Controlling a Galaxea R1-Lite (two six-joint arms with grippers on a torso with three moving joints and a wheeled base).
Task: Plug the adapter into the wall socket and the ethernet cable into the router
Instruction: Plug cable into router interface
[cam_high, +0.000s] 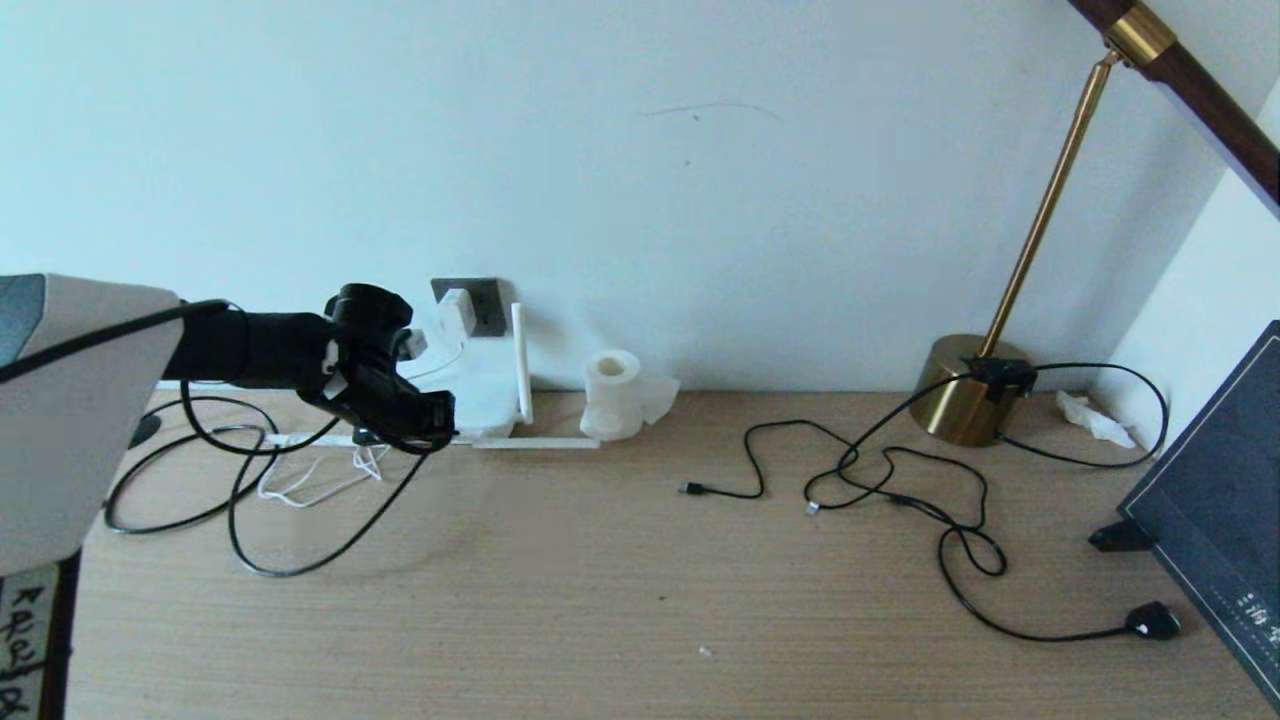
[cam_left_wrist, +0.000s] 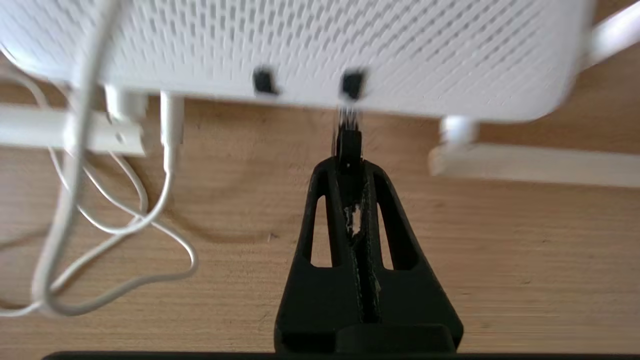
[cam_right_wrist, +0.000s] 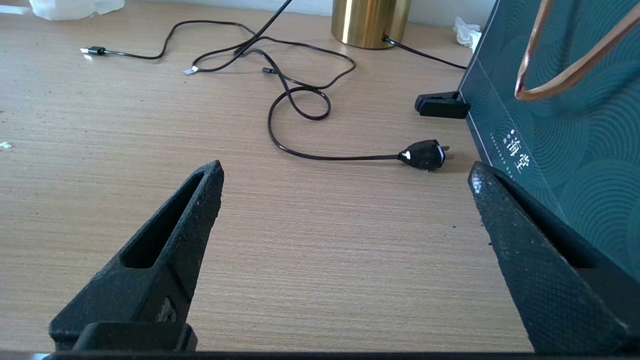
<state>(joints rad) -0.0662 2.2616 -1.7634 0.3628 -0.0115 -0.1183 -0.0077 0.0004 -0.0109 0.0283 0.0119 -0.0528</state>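
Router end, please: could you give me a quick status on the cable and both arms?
Left gripper shut on ethernet cable plug, lined up just short of router port. Adapter sits on wall socket. Right gripper open, idle. Nothing blocking the port.

Wooden desk (cam_high: 620, 600) bears router (cam_high: 485, 395), cables.

The small white plastic adapter (cam_high: 455, 312) sits plugged into the dark grey square wall socket (cam_high: 487, 303). Below, the flat white perforated router (cam_left_wrist: 320, 50) lies on the bench, the thin black ethernet cable's plug (cam_left_wrist: 348, 142) just before its dark port.
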